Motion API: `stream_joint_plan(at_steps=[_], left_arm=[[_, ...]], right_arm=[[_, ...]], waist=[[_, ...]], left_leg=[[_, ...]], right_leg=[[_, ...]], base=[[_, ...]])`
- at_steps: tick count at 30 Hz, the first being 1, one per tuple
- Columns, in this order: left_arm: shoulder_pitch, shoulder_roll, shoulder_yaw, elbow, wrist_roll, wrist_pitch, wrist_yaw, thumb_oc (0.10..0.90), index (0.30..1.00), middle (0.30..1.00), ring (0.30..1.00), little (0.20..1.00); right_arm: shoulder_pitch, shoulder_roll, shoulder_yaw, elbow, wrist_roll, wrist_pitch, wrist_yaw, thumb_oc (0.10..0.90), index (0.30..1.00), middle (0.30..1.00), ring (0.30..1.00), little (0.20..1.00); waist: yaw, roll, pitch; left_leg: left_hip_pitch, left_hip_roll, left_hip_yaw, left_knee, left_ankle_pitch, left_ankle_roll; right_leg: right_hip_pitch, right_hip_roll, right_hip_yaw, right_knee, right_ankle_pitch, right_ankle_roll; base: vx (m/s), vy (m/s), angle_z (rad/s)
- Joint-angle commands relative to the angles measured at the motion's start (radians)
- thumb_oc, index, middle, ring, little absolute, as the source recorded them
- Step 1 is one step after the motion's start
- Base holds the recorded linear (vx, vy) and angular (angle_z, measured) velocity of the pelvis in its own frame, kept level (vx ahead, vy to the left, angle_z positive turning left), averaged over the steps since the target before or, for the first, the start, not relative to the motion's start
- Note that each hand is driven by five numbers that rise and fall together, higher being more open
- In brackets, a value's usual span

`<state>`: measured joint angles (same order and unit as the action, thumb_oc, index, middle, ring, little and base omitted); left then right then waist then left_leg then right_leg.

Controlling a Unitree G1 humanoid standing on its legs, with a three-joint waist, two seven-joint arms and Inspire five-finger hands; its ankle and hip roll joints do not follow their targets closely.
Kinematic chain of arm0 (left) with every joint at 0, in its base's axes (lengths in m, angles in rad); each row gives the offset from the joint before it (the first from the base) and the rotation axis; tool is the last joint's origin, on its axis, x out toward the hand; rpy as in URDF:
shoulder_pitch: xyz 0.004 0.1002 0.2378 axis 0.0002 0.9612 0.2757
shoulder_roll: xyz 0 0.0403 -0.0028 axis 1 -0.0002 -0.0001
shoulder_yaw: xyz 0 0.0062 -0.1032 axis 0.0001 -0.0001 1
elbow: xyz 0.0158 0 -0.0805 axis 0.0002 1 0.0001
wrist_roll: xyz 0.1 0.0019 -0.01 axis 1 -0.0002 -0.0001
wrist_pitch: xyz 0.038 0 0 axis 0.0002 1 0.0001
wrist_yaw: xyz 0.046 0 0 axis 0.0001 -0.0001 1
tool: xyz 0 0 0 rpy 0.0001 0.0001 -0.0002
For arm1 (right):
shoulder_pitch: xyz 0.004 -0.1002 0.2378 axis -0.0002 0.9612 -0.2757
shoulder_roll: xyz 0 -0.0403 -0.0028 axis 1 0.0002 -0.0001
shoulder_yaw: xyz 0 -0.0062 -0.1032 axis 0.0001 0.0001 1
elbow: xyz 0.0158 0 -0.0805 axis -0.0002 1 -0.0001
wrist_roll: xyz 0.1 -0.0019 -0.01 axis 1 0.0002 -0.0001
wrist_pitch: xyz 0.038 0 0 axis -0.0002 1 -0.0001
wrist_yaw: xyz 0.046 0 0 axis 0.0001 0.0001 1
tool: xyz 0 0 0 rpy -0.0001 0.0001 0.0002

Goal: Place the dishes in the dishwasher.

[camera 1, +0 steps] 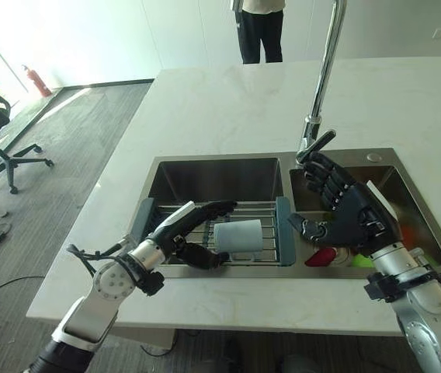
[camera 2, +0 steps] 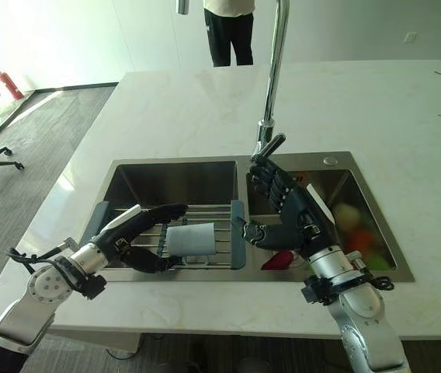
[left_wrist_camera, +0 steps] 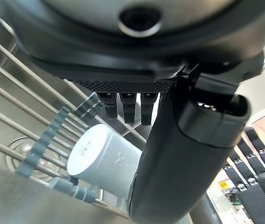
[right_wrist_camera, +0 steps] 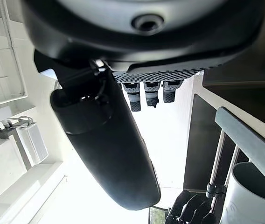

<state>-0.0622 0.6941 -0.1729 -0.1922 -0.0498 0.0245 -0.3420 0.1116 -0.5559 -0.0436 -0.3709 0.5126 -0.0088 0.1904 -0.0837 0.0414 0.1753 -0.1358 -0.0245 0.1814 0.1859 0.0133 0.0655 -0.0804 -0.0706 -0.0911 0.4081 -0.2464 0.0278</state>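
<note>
white cup (camera 1: 237, 237) lies on its side on the wire rack (camera 1: 267, 208) across the left basin of the sink (camera 1: 376, 159). left hand (camera 1: 193, 233) reaches beside it, fingers extended, thumb underneath, gripping nothing. right hand (camera 1: 345, 206) hovers over the right basin, fingers spread open and empty, near the tap (camera 1: 325, 74).

No words, numbers or signs can be read here. The white cup (left_wrist_camera: 105, 161) lying on the rack has some faint raised marks on its side, but they are too blurry to make out. The red fire extinguisher (camera 1: 37, 81) on the floor far off is too small to show any label.
</note>
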Motion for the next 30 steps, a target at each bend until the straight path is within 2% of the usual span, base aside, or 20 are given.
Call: stream_joint_plan(at_steps=[1,14,24,30], left_arm=[[-0.151,0.011,0.017,-0.011,0.014,-0.059,0.027,0.800,0.900,0.900,0.900,0.900],[-0.209,0.026,-0.004,0.041,0.028,-0.058,0.026,0.800,0.900,0.900,0.900,0.900],[-0.228,0.055,-0.032,0.079,0.089,-0.003,-0.058,0.800,0.900,0.900,0.900,0.900],[-0.235,0.058,-0.040,0.097,0.093,0.011,-0.071,0.800,0.900,0.900,0.900,0.900]], right_arm=[[-0.136,-0.002,-0.002,-0.051,0.003,-0.081,0.012,0.800,0.900,0.900,0.900,0.900],[-0.149,-0.011,-0.008,-0.046,-0.002,-0.055,0.037,0.800,0.900,0.900,0.900,0.900],[-0.153,-0.021,-0.013,-0.039,-0.004,-0.029,0.070,0.800,0.900,0.900,0.900,0.900],[-0.155,-0.016,-0.006,-0.037,-0.002,-0.022,0.075,0.800,0.900,0.900,0.900,0.900]], waist=[[-0.023,0.014,-0.029],[-0.046,0.026,-0.031],[-0.056,0.031,-0.035],[-0.060,0.033,-0.033]], left_leg=[[0.083,0.067,0.000,0.114,-0.278,-0.064],[0.094,0.071,0.016,0.114,-0.285,-0.065],[0.103,0.074,0.025,0.114,-0.288,-0.066],[0.105,0.074,0.030,0.114,-0.289,-0.066]], right_leg=[[0.009,0.001,-0.051,-0.108,0.035,0.089],[0.011,0.006,-0.040,-0.108,0.034,0.088],[0.014,0.010,-0.039,-0.108,0.033,0.088],[0.015,0.009,-0.038,-0.108,0.033,0.088]], base=[[0.01,-0.006,-0.06],[0.00,-0.003,-0.05],[0.00,-0.005,-0.01],[0.00,0.000,0.00]])
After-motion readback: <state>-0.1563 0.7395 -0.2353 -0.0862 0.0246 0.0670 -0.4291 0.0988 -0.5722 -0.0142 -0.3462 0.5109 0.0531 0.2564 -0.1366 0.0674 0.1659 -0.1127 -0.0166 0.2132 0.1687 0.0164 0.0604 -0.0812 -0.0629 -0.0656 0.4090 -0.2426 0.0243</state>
